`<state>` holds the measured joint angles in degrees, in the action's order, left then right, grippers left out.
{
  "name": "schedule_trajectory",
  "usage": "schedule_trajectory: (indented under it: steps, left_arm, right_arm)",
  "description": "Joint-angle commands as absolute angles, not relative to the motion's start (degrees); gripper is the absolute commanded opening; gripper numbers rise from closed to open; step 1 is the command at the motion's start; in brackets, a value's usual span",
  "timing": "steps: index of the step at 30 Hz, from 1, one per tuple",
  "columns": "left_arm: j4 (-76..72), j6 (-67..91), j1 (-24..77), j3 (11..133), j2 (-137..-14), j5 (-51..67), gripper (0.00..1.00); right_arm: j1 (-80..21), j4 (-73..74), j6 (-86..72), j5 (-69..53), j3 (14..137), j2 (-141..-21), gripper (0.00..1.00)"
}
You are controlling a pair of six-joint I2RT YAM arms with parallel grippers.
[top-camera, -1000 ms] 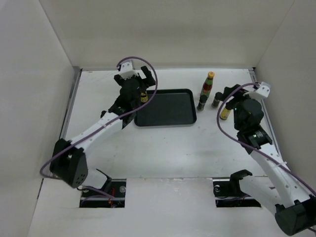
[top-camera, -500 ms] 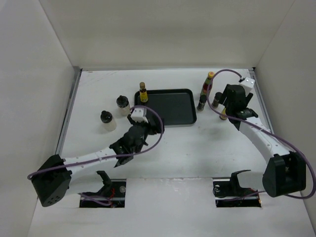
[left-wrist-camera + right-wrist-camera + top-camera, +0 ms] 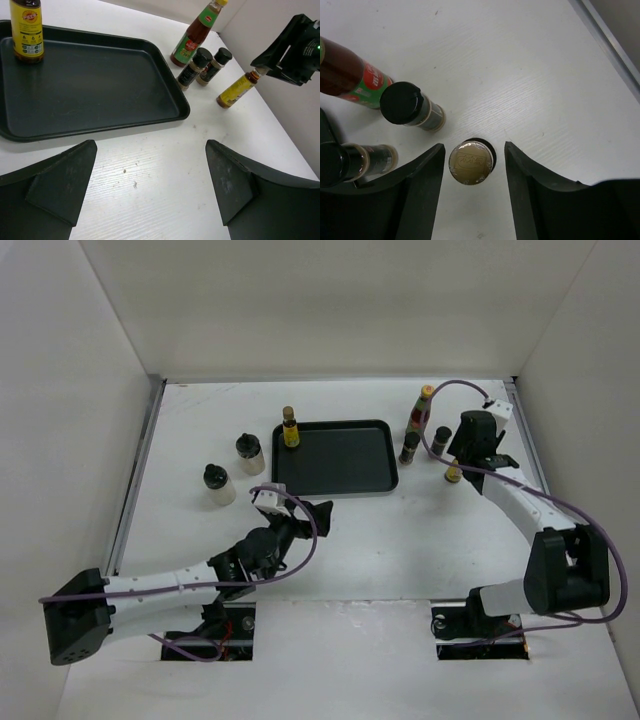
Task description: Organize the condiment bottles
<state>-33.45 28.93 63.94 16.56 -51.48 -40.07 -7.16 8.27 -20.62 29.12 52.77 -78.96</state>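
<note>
Left gripper (image 3: 150,145) hangs well above the bare table (image 3: 400,540) nearest the arm bases, fingers spread wide and holding nothing, just short of the near rim of the black tray (image 3: 340,465). To the left of that tray, apart from it, stand the nearer cream jar (image 3: 217,486) and the farther cream jar (image 3: 249,453). One yellow-labelled bottle (image 3: 289,430) stands upright in the tray's far left corner, and nothing else is in the tray. To the right of the tray, the right gripper (image 3: 473,150) points down at a slant with its fingers parted on either side of the tan cap of the second yellow-labelled bottle (image 3: 471,163), a gap showing on both sides, so it grips nothing yet. Beyond that bottle, toward the tray, stand one dark bottle (image 3: 408,448) and the other dark bottle (image 3: 438,442), with the red bottle (image 3: 422,410) farthest back. The step in hand looks like the pickup of this second yellow bottle, probably to join its twin in the tray. Next the right arm likely needs to close squarely, then lift clear before crossing the nearby dark bottles
</note>
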Motion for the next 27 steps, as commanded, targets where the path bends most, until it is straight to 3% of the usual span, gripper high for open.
schedule_trajectory:
  steps: [1,6,8,14,19,23,27]
  left_arm:
    - [-36.56,29.36,64.2,17.05,-51.85,-41.31,0.92]
    - [-36.39,28.74,63.07,17.22,-52.03,-41.04,0.93]
    - [-35.77,27.6,61.22,18.19,-50.98,-40.26,0.93]
    - [-35.42,25.49,57.44,22.4,-48.52,-35.43,0.93]
    - [-35.24,25.49,54.63,23.29,-47.38,-34.45,0.93]
    - [-34.28,26.37,52.25,22.94,-44.3,-35.33,0.92]
    - [-34.45,28.12,49.18,20.22,-42.54,-37.87,0.92]
  right_arm:
    - [-6.2,5.1,-21.27,27.51,55.81,-79.98,0.56]
    - [-5.67,4.49,-21.88,28.03,55.55,-80.6,0.34]
    - [-6.02,3.35,-22.24,29.43,54.15,-77.8,0.29]
    - [-9.79,3.86,-20.05,38.49,51.24,-62.52,0.27]
    - [-18.13,7.38,-15.57,43.32,57.38,-55.38,0.27]
    - [-27.26,5.72,-12.75,41.23,64.76,-58.69,0.27]
    - [-34.83,1.24,-12.21,34.29,72.23,-70.02,0.27]
